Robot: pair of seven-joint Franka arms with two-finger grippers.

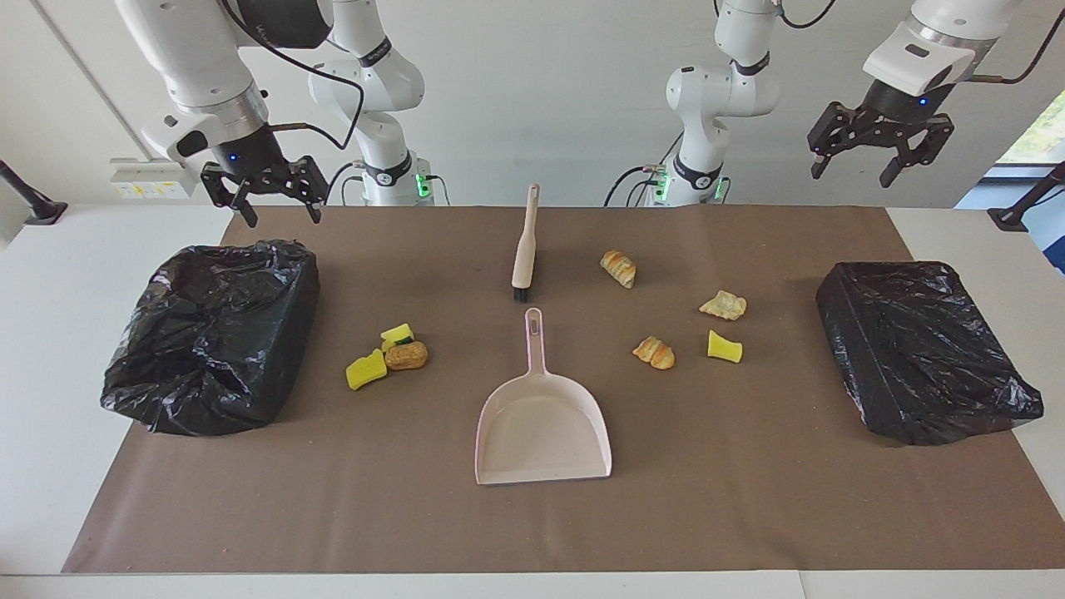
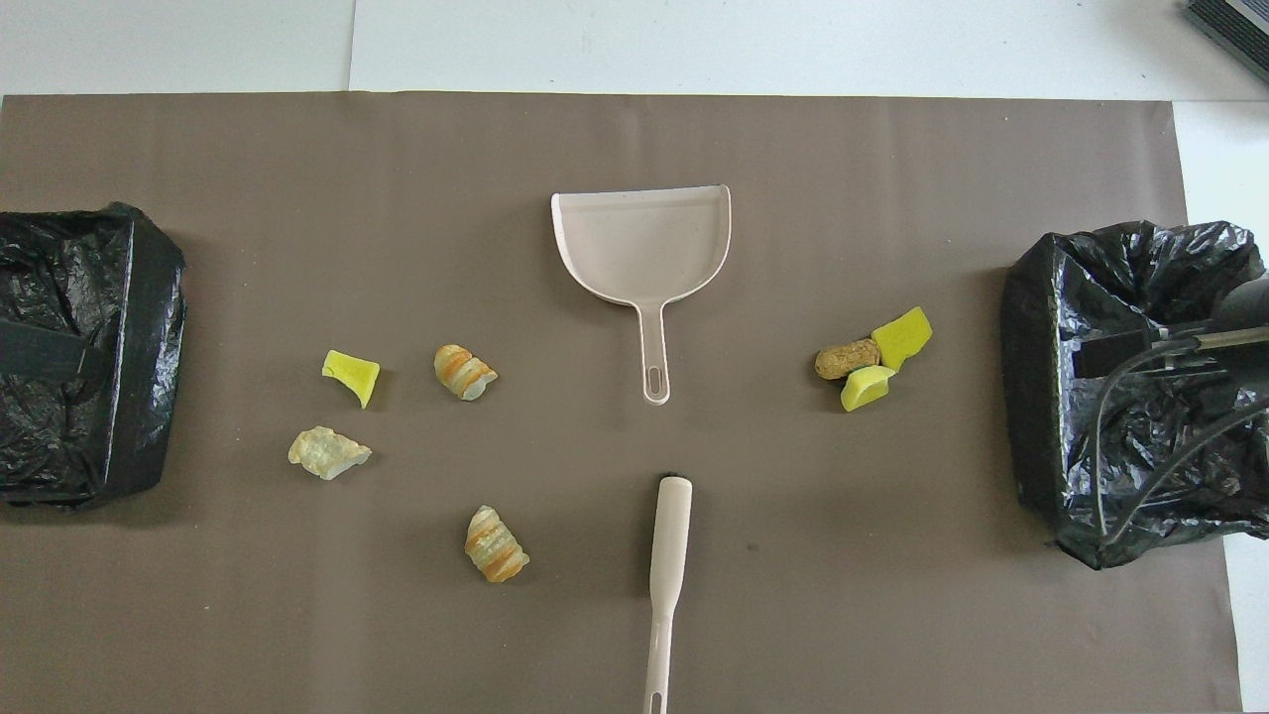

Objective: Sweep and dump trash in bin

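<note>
The trash lies in two groups on the brown mat. Two yellow sponge chunks (image 1: 366, 370) (image 1: 398, 334) and a brown bread piece (image 1: 406, 355) sit near the bin (image 1: 212, 333) at the right arm's end. Two croissant pieces (image 1: 618, 269) (image 1: 654, 352), a pale crust (image 1: 724, 305) and a yellow chunk (image 1: 724, 347) lie scattered toward the bin (image 1: 923, 349) at the left arm's end. My right gripper (image 1: 283, 218) hangs open and empty over its bin's nearer edge. High above the other bin, my left gripper (image 1: 850, 177) is open and empty too.
A beige dustpan (image 1: 541, 424) lies mid-mat, handle pointing toward the robots. A beige brush (image 1: 524, 245) with black bristles lies just nearer to the robots, in line with that handle. Both bins are lined with black bags.
</note>
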